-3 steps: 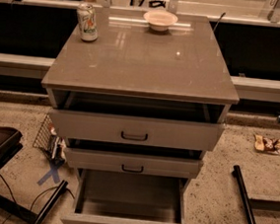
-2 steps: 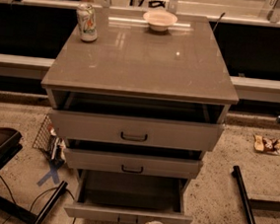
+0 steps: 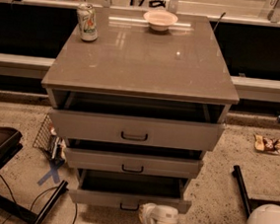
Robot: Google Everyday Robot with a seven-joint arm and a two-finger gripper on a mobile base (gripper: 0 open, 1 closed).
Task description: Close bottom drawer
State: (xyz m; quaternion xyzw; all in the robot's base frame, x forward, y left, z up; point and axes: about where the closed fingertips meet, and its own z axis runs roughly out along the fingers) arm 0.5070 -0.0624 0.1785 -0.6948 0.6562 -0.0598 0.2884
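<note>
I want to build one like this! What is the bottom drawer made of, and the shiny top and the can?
Bottom drawer: probably painted or laminated board, flat matte grey-taupe; its handle looks like dark metal. Cabinet top: glossy laminate or stone, since lights reflect in it. Can: likely thin metal with printed label. The robot's hand sits by the drawer's front, lower right.

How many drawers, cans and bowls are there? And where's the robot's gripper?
Drawers: 3 (top drawer, middle drawer, bottom drawer)
Soda can: 1
Bowl: 1
Gripper: 1, low by the bottom drawer's front
Total: 6
</note>
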